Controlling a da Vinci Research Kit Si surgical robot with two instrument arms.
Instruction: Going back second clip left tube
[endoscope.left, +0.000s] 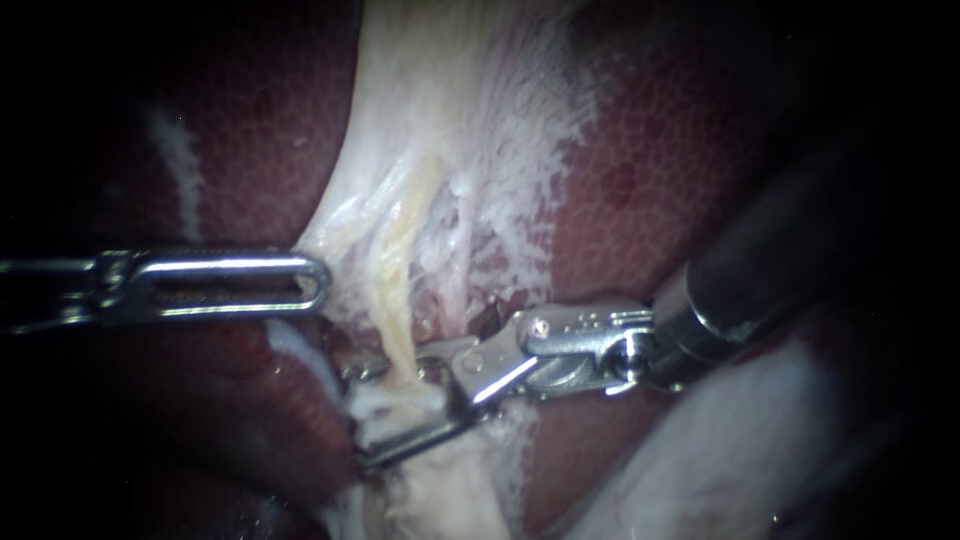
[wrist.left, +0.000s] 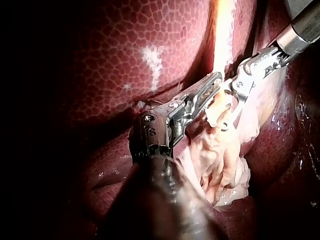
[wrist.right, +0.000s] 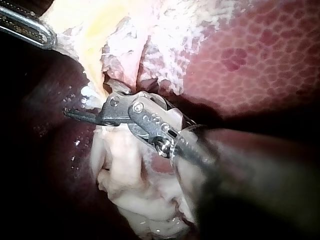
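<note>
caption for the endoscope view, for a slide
Right instrument with jaws open at a pale tube; left instrument beside it, liver behind.

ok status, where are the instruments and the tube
right instrument jaws open, straddling the tube. left instrument tip beside the pale tissue next to the tube. nothing else in the way.

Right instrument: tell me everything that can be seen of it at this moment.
The right instrument comes in from the endoscope view's upper right. It has a dark, smooth shaft, then a shiny metal wrist with small rivets, then two slim metal jaws. The jaws stand open, with the pale tube running down into the gap between them. The lower jaw is long and thin and lies across whitish tissue, with the red mottled liver on either side.
</note>
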